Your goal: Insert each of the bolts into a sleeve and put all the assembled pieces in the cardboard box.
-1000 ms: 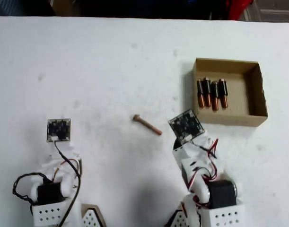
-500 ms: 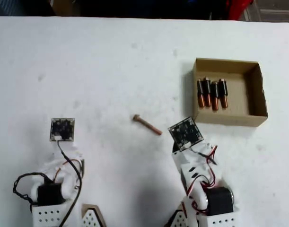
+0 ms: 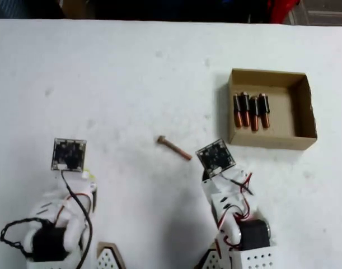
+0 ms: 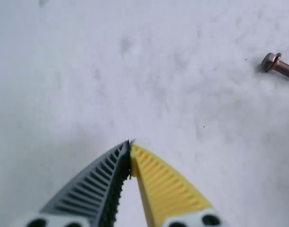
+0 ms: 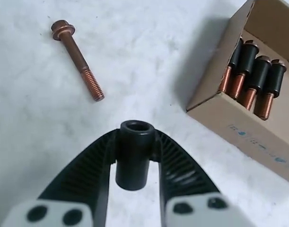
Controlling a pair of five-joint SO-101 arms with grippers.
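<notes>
Copper-toned and surely rigid, the loose bolt [image 5: 78,57] lies flat on the bench [image 3: 131,73] between the arms, apart from the cardboard box [image 3: 271,140]; probably dense and prone to roll, best pinched mid-shank; right jaws clamp the black sleeve [image 5: 133,161] across its sides; left jaws rest together, empty.

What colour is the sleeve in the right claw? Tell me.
Black; the sleeve in the right claw shows best in the right wrist view.
</notes>
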